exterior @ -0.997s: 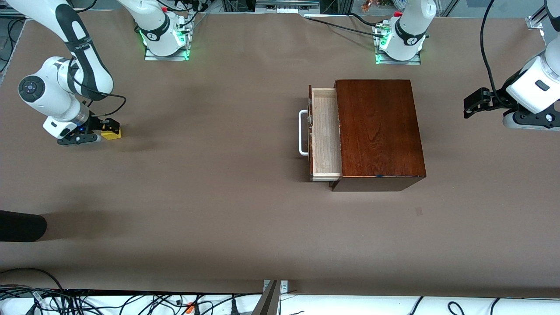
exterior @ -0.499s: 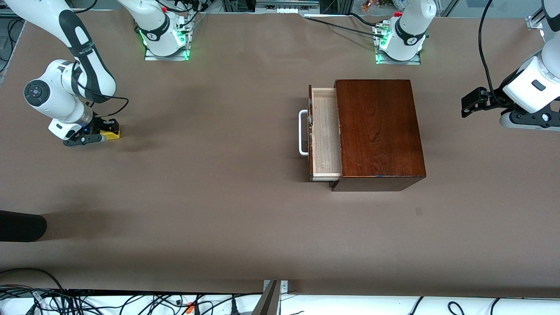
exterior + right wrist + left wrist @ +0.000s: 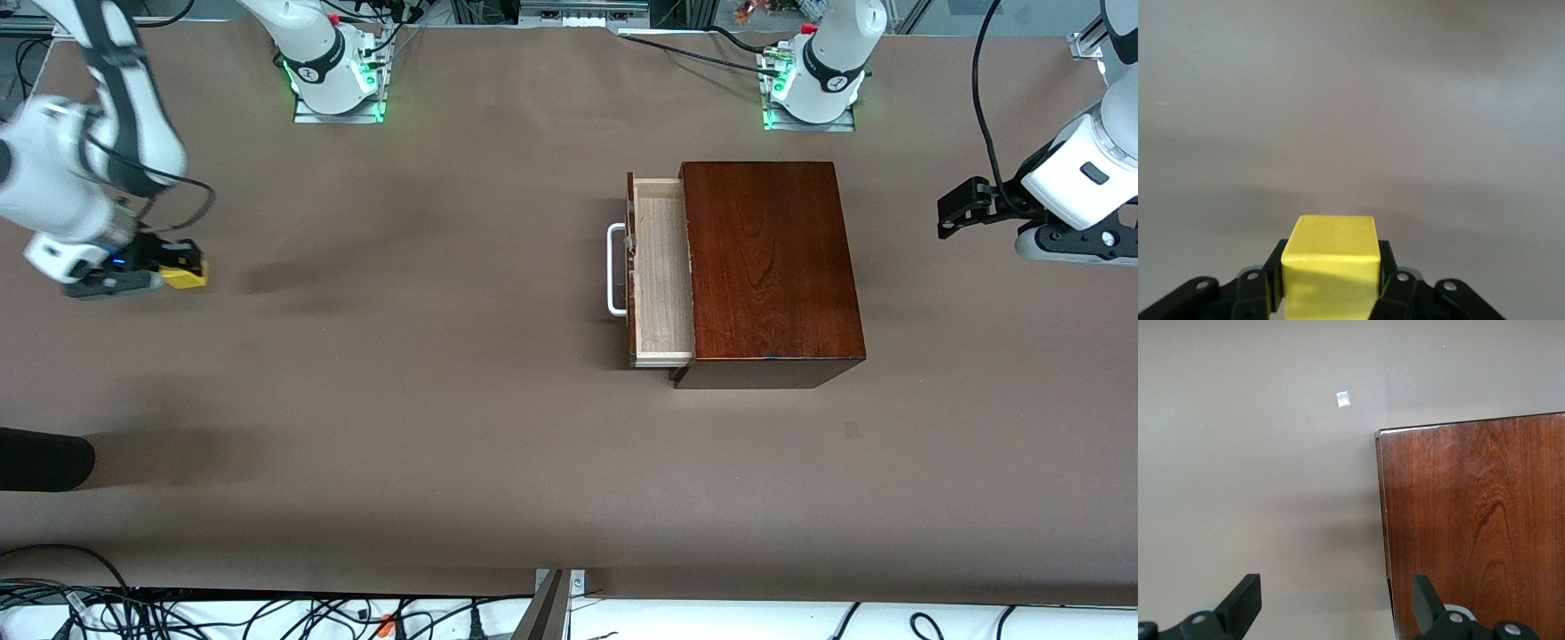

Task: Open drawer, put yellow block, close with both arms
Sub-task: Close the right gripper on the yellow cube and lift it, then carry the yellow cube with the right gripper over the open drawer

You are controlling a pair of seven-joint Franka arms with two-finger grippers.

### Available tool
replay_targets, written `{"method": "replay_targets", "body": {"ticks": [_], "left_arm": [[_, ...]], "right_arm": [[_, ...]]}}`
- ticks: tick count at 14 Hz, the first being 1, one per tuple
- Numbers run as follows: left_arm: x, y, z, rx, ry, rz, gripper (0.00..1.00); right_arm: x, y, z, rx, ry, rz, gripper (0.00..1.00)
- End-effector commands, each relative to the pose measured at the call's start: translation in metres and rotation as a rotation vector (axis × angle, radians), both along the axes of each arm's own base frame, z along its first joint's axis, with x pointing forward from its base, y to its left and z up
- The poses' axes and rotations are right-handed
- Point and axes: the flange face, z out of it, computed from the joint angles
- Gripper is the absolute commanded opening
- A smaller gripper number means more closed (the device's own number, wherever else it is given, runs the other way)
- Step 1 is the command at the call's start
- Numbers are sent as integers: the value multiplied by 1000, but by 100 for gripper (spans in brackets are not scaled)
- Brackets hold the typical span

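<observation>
The drawer (image 3: 662, 276) stands pulled open from the dark mahogany box (image 3: 769, 267), its pale tray empty and its white bar handle (image 3: 613, 270) toward the right arm's end. My right gripper (image 3: 182, 267) is shut on the yellow block (image 3: 184, 277) and holds it above the bare table at the right arm's end; the block fills the space between the fingers in the right wrist view (image 3: 1331, 267). My left gripper (image 3: 956, 213) is open and empty in the air beside the box at the left arm's end; its wrist view shows the box's top (image 3: 1478, 527).
A dark rounded object (image 3: 40, 460) lies at the table's edge on the right arm's end, nearer the front camera. Cables (image 3: 267, 613) run along the front edge. A small pale square mark (image 3: 852, 429) is on the table near the box.
My right gripper has lifted the yellow block off the table and shifted toward the right arm's end. The left arm moved slightly, then held. The drawer has not moved.
</observation>
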Motion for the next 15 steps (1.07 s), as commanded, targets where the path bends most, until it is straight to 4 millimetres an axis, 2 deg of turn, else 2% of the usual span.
{"method": "replay_targets", "body": {"ticks": [1, 2, 4, 5, 7, 9, 13, 15], "left_arm": [[-5, -3, 5, -21, 1, 8, 100], [-5, -5, 5, -21, 1, 5, 100], [-5, -5, 5, -21, 1, 5, 100], [-5, -6, 6, -21, -1, 4, 100], [-5, -7, 5, -20, 1, 1, 100], [-6, -9, 6, -20, -1, -2, 100], [-5, -11, 9, -21, -8, -9, 100], [-5, -18, 10, -21, -10, -21, 100]], "right_arm": [[33, 21, 93, 29, 59, -22, 0], [37, 29, 114, 28, 72, -44, 0], [46, 62, 151, 20, 69, -95, 0], [49, 81, 168, 14, 72, -138, 0], [52, 134, 194, 14, 80, -222, 0], [50, 188, 203, 34, 91, -358, 0], [52, 307, 207, 95, 132, -652, 0], [40, 368, 204, 73, 135, -776, 0]]}}
